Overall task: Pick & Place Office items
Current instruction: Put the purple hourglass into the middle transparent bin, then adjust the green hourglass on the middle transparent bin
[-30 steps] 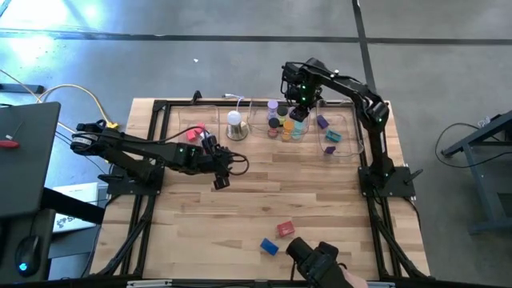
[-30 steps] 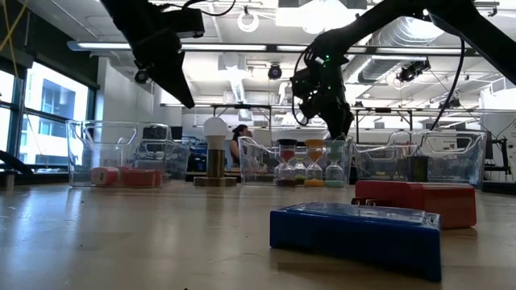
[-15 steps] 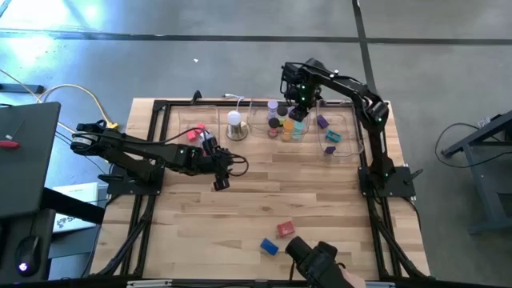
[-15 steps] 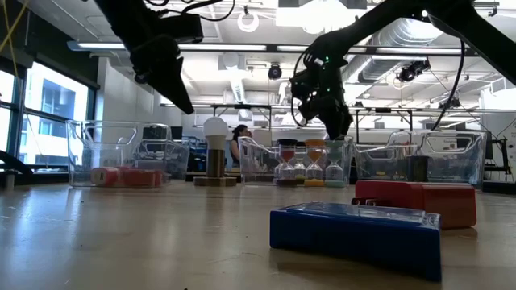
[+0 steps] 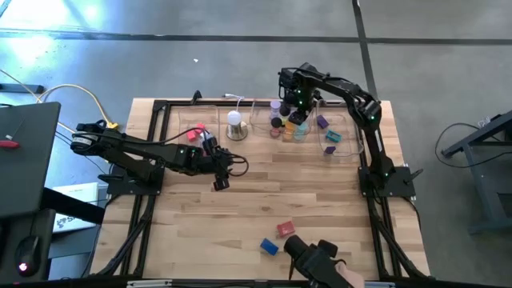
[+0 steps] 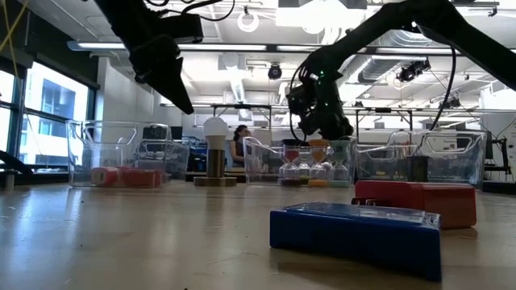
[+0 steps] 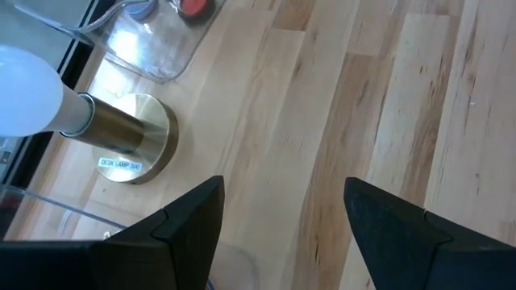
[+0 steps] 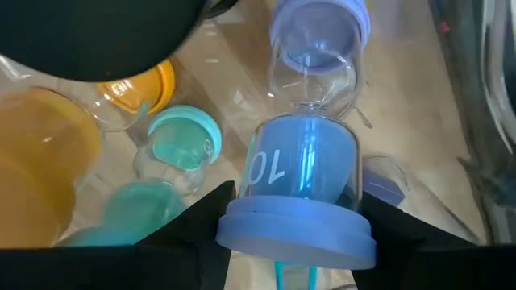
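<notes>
The office items seen here are small sand timers and blocks. My right gripper [image 5: 294, 106] hovers over the middle clear tray [image 5: 260, 120] at the table's far side and is shut on a blue sand timer [image 8: 302, 173] marked "10". Lilac [image 8: 318, 36], teal [image 8: 181, 137] and orange [image 8: 137, 84] timers stand in that tray beneath it. A red block [image 5: 286, 230] and a blue block [image 5: 269, 246] lie flat on the table near its near edge. My left gripper [image 5: 221, 174] hangs open above bare wood left of centre, touching nothing. My right gripper pinches the blue sand timer at its blue end cap [image 8: 294, 238], one finger [image 8: 201, 217] on each side, coming from above and pointing down. The timer hangs below the fingers with its glass bulb downward. Whether its lower end rests on the tray cannot be seen.
A white dome lamp on a metal base [image 5: 234, 124] stands between the left tray [image 5: 172, 128], which holds red and pink pieces, and the middle tray. The right tray [image 5: 352, 136] holds purple and teal pieces. A dark camera mount [image 5: 316, 258] sits at the near edge.
My right gripper, holding the blue timer, has shifted a little toward the table's left and sunk slightly over the middle tray. The left arm has stayed in place.
</notes>
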Robot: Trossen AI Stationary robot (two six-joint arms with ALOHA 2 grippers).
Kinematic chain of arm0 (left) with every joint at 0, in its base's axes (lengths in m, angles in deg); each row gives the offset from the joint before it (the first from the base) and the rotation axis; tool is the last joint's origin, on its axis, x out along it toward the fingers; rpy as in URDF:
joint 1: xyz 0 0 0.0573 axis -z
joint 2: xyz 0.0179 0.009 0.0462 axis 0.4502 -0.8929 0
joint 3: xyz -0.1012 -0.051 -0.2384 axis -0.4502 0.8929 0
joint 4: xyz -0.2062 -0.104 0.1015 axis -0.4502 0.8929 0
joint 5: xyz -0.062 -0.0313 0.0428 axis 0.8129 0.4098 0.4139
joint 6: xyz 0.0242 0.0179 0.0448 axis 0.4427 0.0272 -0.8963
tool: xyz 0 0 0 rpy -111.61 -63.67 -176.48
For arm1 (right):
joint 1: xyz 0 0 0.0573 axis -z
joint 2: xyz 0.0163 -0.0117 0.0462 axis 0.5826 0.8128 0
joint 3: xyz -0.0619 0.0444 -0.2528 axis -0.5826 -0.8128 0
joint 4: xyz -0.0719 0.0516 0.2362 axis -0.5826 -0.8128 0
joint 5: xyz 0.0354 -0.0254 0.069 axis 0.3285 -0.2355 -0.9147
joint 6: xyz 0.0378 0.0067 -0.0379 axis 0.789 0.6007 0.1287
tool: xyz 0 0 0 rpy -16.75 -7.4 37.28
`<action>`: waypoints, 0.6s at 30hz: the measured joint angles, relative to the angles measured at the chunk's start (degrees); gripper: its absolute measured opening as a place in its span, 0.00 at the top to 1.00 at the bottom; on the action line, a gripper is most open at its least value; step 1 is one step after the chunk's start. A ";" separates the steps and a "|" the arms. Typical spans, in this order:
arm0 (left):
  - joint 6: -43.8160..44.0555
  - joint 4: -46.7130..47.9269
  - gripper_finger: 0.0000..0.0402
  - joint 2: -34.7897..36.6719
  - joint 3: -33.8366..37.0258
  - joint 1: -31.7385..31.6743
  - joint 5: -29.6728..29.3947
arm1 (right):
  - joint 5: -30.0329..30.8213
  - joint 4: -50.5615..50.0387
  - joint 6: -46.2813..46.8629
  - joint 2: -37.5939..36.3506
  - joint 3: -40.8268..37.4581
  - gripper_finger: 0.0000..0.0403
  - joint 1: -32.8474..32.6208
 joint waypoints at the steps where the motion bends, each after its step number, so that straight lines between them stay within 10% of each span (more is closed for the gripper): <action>1: -0.47 -0.04 0.39 -0.01 0.00 -0.01 0.00 | 0.68 -0.03 -0.02 0.00 0.00 0.51 -0.02; 18: -0.61 -0.03 0.39 -0.01 0.00 0.01 0.00 | 10.86 0.34 -3.37 -0.02 0.00 0.42 -1.66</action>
